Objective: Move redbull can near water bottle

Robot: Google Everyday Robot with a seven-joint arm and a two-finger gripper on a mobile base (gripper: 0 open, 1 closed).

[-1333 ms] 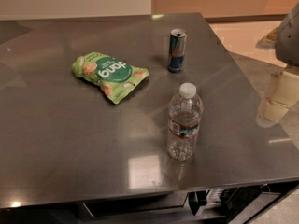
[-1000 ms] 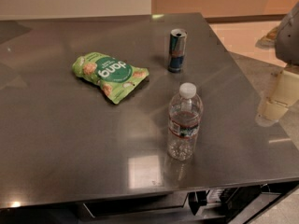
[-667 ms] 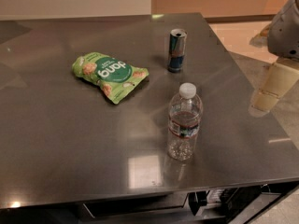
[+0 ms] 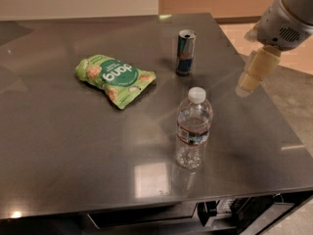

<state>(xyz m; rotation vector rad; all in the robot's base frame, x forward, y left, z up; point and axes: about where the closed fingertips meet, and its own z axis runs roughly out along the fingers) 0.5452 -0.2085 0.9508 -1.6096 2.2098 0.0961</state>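
The redbull can (image 4: 185, 53) stands upright on the grey table (image 4: 58, 146), toward the back right. The water bottle (image 4: 193, 129) stands upright nearer the front, a short way in front of the can, with its white cap on. My gripper (image 4: 253, 75) hangs above the table's right side, to the right of the can and apart from it, holding nothing.
A green snack bag (image 4: 115, 78) lies flat to the left of the can. The table's right edge (image 4: 274, 106) runs just below the gripper, with floor beyond it. A wall stands behind the table.
The arm and gripper have moved left, from beyond the table's right edge in over the table toward the can. The can, bottle and bag have not moved.
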